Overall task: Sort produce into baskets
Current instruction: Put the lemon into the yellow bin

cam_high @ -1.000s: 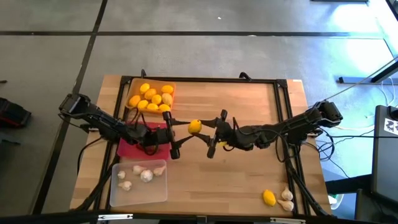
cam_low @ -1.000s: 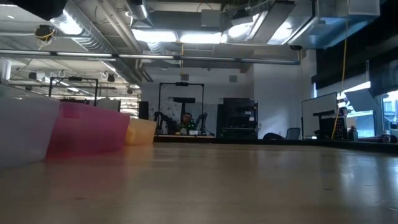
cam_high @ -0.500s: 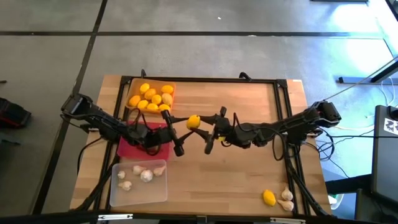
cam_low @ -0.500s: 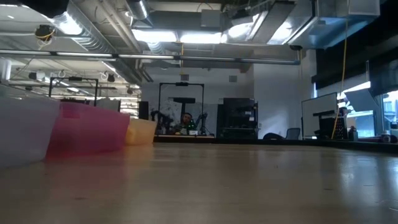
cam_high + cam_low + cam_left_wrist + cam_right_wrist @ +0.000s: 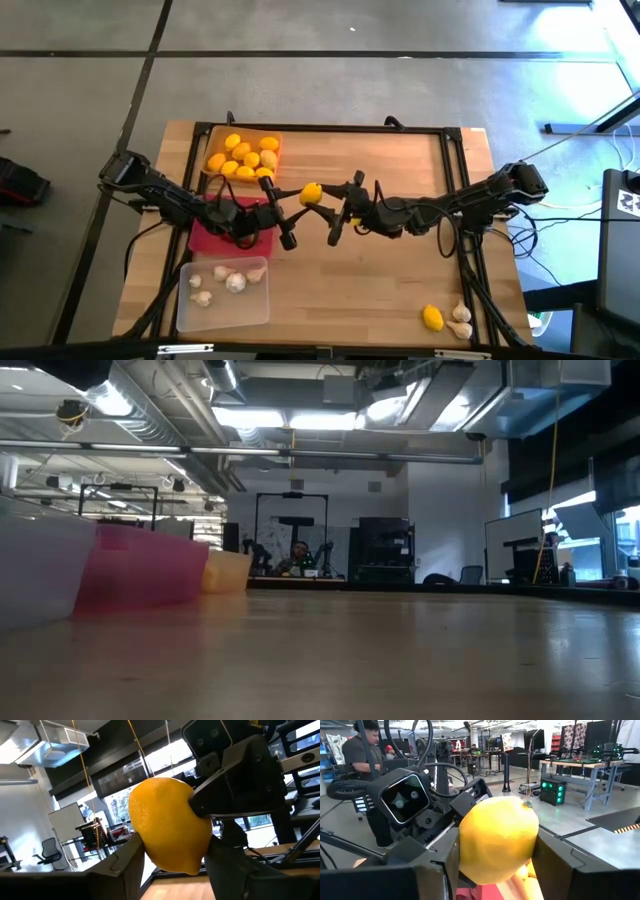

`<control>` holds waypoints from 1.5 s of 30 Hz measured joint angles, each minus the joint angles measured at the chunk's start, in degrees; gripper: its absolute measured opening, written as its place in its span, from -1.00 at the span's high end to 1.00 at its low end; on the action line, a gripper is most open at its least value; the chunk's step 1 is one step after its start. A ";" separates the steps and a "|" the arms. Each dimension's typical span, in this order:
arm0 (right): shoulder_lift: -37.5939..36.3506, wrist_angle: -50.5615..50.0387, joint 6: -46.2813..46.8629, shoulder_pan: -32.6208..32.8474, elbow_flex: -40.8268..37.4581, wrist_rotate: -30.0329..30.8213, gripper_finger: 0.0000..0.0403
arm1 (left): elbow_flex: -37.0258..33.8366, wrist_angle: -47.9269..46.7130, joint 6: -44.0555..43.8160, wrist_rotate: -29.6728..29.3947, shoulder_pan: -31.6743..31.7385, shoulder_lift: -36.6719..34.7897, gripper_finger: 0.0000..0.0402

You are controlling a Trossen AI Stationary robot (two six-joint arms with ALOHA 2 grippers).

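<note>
Wooden counter [image 5: 380,290] with a black frame, standing on a grey floor, seen from above; a workshop with benches and a person [image 5: 362,750] lies beyond. At far left, the left arm reaches inward across the red-pink basket [image 5: 205,240], between the orange basket [image 5: 214,137] holding lemons [image 5: 245,158] and the clear basket [image 5: 225,312] holding garlic bulbs [image 5: 228,282]. Left gripper [image 5: 297,195] and right gripper [image 5: 330,197] meet above the middle of the counter, both on one lemon [image 5: 311,194] held clear of the surface. In the left wrist view the left jaws sit at either side of this lemon [image 5: 170,825], with the other gripper's finger pressed on its far side; in the right wrist view the right jaws pinch the same fruit [image 5: 497,845] between them. Near the counter's front right corner lie a loose lemon [image 5: 432,318] and two garlic bulbs [image 5: 461,320], just beside each other, well apart from the baskets.
</note>
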 joint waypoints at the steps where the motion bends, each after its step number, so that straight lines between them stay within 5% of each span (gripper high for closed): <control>1: 0.00 -0.03 -0.01 0.00 0.00 0.14 0.09 | 0.00 -0.02 -0.12 0.00 0.00 0.00 0.14; 16: -6.52 -11.73 -4.76 0.31 -0.38 1.82 -0.48 | 0.40 -0.98 -1.52 -5.21 0.26 -0.20 0.15; 25: -13.97 -48.20 11.99 0.24 -0.20 -3.72 -0.50 | 0.28 -8.87 -2.55 -14.94 1.46 -0.39 0.14; 33: -10.34 -75.28 29.41 0.13 -0.26 -0.19 -0.50 | 0.20 -24.81 -14.76 -16.25 5.70 -1.17 0.14; 39: -6.72 -78.78 31.69 0.11 -0.24 2.23 -0.51 | 2.41 -42.47 -24.95 -16.02 9.43 -4.86 0.14; 45: -3.75 -79.07 31.47 0.11 -0.21 2.26 -0.51 | 8.59 -72.94 -39.38 -12.67 14.80 -10.63 0.14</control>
